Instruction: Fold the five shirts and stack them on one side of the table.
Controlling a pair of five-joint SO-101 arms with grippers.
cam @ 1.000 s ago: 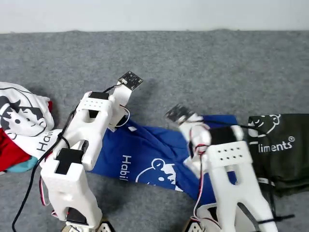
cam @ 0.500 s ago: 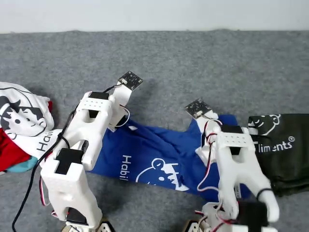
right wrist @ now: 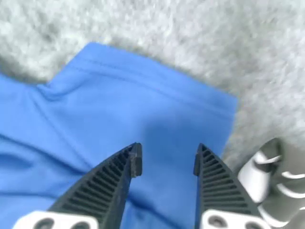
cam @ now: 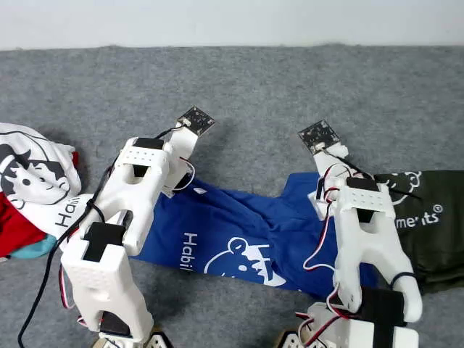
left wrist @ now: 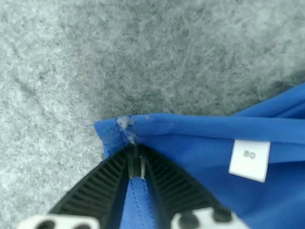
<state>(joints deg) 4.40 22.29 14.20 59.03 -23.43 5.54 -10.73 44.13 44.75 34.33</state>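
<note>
1. blue shirt (cam: 239,232) lies crumpled on the counter (cam: 290,94) beside the dark shirt (cam: 428,217).
2. left jaws pinch one corner tight; right jaws gape empty over the corner nearest the dark shirt.
3. best: bite squarely at the hem — then pull taut evenly.

White lettering on blue shirt (cam: 232,217) and dark shirt (cam: 435,239), black lettering on white shirt (cam: 61,170), small numbered tag (left wrist: 249,160) on blue hem
</note>
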